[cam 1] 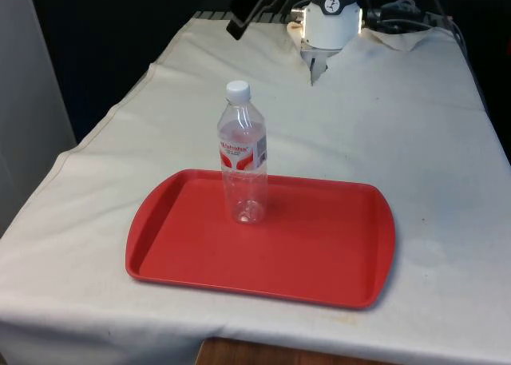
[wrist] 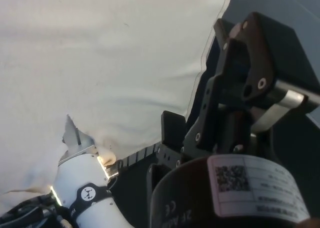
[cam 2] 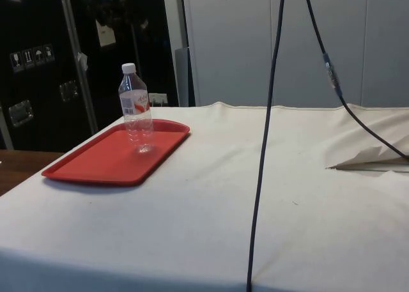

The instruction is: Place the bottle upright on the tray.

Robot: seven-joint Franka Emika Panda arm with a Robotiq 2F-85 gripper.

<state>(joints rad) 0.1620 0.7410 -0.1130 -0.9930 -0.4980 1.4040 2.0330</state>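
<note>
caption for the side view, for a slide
Clear bottle with a white cap stands upright on the red tray at the edge of the cloth-covered table.

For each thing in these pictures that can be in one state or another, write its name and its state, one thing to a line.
bottle: upright on the tray, white cap on, looks empty, nothing holding it.
tray: flat on the cloth, near the table's front edge, carrying just the bottle.
cloth: spread over the table, lightly creased.
</note>
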